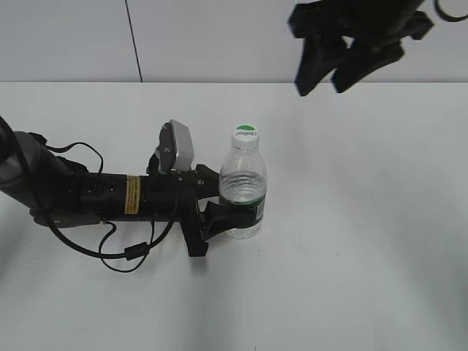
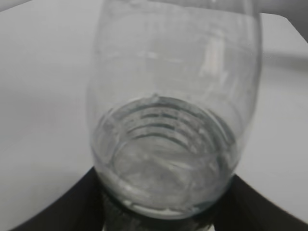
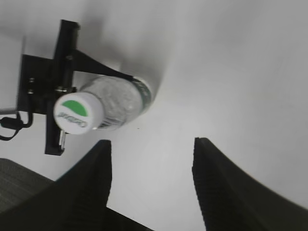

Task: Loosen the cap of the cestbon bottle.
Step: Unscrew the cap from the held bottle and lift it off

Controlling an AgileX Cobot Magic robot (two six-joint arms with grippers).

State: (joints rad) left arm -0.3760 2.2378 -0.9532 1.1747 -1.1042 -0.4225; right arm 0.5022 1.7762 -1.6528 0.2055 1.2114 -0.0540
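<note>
bottle: the cestbon bottle (image 1: 242,196) stands upright on the white worktop (image 1: 365,241), roughly mid-table, partly filled with water

cap: white cap (image 1: 246,136) with the green half-circle sits on the neck, nothing touching it

my left jaws (image 1: 219,212): lying low along the worktop, closed around the bottle's lower body at the green label, one finger each side

my right jaws (image 1: 325,69): hanging in the air above and right of the bottle, spread wide, holding nothing

from my right wrist: cap (image 3: 77,112) shows off to the left, outside my fingers (image 3: 89,185)

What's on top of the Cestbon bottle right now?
The white cap with its green half-circle sits on the bottle. The neck threads under it are covered. The right gripper hangs above, apart.
</note>
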